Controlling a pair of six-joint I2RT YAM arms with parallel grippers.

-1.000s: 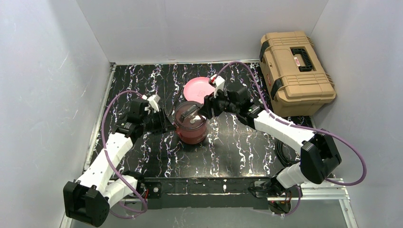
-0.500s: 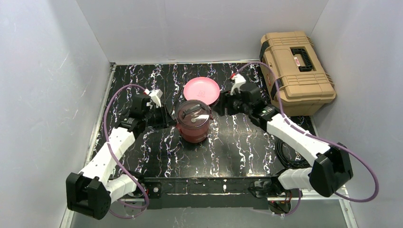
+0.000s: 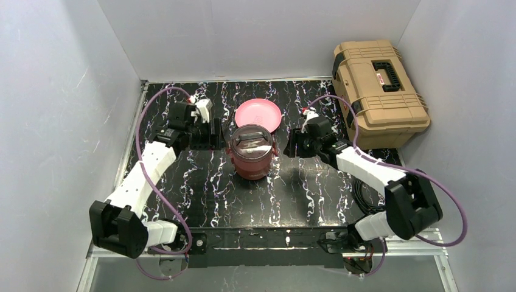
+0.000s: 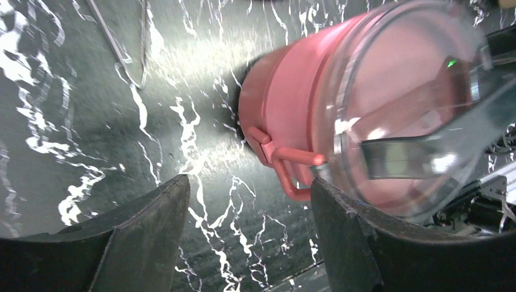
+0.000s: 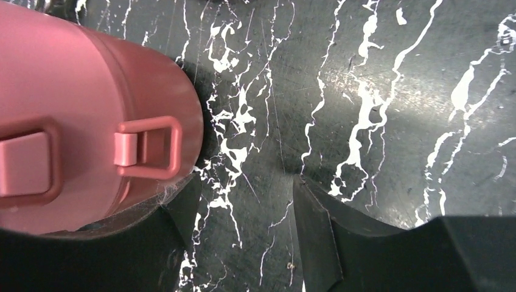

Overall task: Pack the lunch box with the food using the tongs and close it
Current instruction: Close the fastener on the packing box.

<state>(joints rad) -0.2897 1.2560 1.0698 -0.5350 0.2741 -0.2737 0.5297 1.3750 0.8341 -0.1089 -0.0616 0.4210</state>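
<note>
The maroon lunch box (image 3: 251, 159) stands upright mid-table with its clear lid and dark handle (image 3: 251, 141) on top. The food is out of view. My left gripper (image 3: 212, 135) is open just left of the box, apart from it; the left wrist view shows the box wall (image 4: 286, 103) and a side latch (image 4: 286, 167) beyond the spread fingers (image 4: 152, 225). My right gripper (image 3: 292, 146) is open just right of the box, with only table between its fingers (image 5: 316, 231). Thin metal tongs (image 4: 114, 41) lie on the table in the left wrist view.
A bare pink plate (image 3: 258, 114) lies behind the lunch box. A large tan toolbox (image 3: 377, 91) sits at the back right beside the table. White walls enclose the left, back and right sides. In the right wrist view, a latch loop (image 5: 149, 149) sits near my left finger.
Both grippers have drawn away from the top of the lunch box, the left one backward, the right one to the right. The left gripper has opened. The box now stands upright.
</note>
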